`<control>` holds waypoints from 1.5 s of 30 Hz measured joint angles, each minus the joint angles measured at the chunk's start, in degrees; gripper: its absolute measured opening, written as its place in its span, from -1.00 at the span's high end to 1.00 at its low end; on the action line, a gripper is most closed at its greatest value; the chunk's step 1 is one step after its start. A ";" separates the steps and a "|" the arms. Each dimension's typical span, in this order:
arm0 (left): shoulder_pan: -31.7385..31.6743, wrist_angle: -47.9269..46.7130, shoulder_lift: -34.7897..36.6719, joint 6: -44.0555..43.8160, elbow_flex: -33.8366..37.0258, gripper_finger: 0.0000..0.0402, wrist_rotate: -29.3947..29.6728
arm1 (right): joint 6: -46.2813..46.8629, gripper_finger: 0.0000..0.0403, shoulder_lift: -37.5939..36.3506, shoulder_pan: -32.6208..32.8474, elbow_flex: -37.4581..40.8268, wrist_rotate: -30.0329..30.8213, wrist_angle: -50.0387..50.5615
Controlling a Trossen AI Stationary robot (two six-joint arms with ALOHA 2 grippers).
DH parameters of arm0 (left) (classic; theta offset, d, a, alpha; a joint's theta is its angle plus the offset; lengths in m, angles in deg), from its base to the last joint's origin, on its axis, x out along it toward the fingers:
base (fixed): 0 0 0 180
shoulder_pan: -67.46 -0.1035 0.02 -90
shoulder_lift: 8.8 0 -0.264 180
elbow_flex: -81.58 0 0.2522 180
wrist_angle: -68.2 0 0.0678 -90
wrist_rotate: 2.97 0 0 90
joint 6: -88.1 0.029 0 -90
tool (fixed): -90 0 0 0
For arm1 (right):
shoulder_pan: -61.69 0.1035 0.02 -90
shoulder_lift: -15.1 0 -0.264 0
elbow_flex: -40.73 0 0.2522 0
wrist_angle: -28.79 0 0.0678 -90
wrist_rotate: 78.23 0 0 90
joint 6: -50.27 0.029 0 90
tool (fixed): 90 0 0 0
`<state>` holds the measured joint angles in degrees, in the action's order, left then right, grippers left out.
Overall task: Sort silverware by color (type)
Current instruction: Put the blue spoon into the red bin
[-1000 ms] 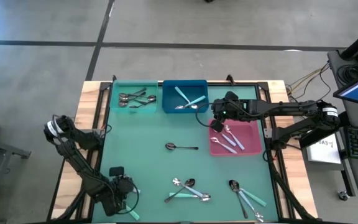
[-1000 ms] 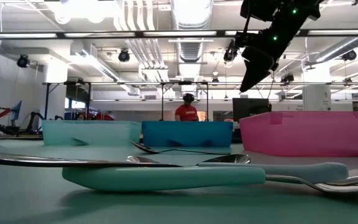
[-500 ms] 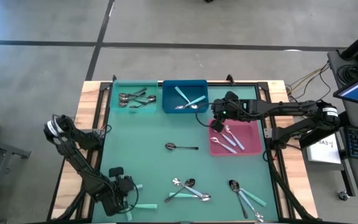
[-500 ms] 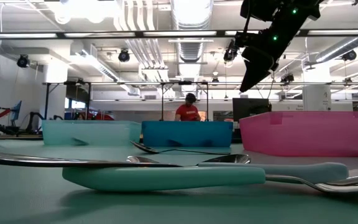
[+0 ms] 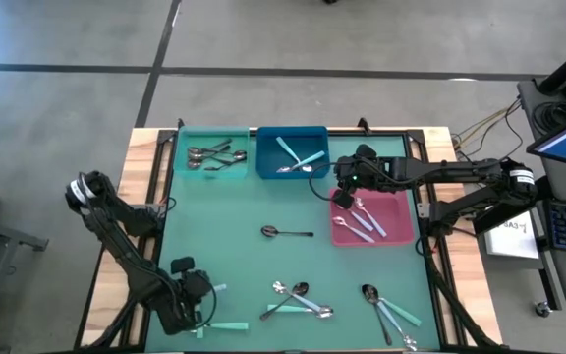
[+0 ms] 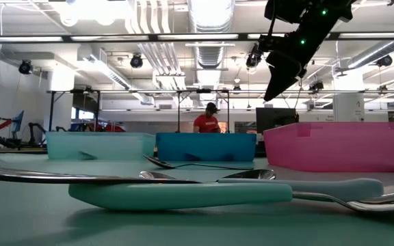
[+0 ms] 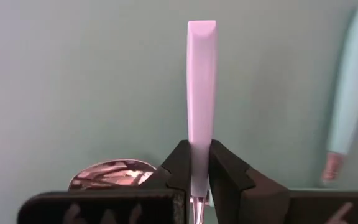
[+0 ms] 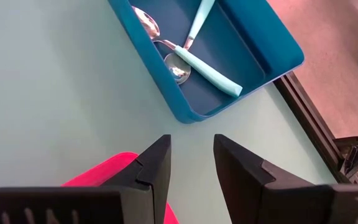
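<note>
**Spoon with a pale plastic handle clamped in the left gripper, near corner of the table**

Spoon, light-handled, is pinched at the neck between the two dark fingers of the left gripper; its handle points forward over the green mat, its bowl is hidden behind the fingers. A second, turquoise-handled spoon lies just beside the gripper, and a shiny bowl shows close by on the mat. The rest of the unsorted silverware lies along the near edge: a cluster at centre, another toward the right, and a single dark spoon mid-table. At the far edge stand two bins: teal holding metal spoons, blue holding two turquoise-handled spoons; at the right side stands a pink one holding light-handled pieces. The right gripper hangs, jaws apart and empty, over the gap between the blue and pink bins.

Step in hand, as judged: a grasp just made, lift just begun. The next move calls for finishing the lift clear of the neighbouring spoon, then a carry across the mat to the bin matching this handle, probably the pink one.
</note>
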<state>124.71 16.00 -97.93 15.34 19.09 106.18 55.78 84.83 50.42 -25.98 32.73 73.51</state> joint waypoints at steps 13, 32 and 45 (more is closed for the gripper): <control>-0.04 0.46 9.73 -0.02 -0.13 0.91 23.96 | 0.21 0.45 0.00 0.00 0.00 0.02 -0.44; -13.49 1.26 17.10 3.28 -0.24 0.89 53.24 | 9.45 0.45 0.68 0.00 0.09 -3.27 -10.36; -30.20 5.91 12.80 5.69 -0.26 0.91 49.30 | 18.64 0.46 1.41 0.68 0.06 -20.72 -34.38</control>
<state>94.51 21.92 -85.13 21.03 18.83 155.48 74.42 86.24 51.10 -25.91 12.00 39.13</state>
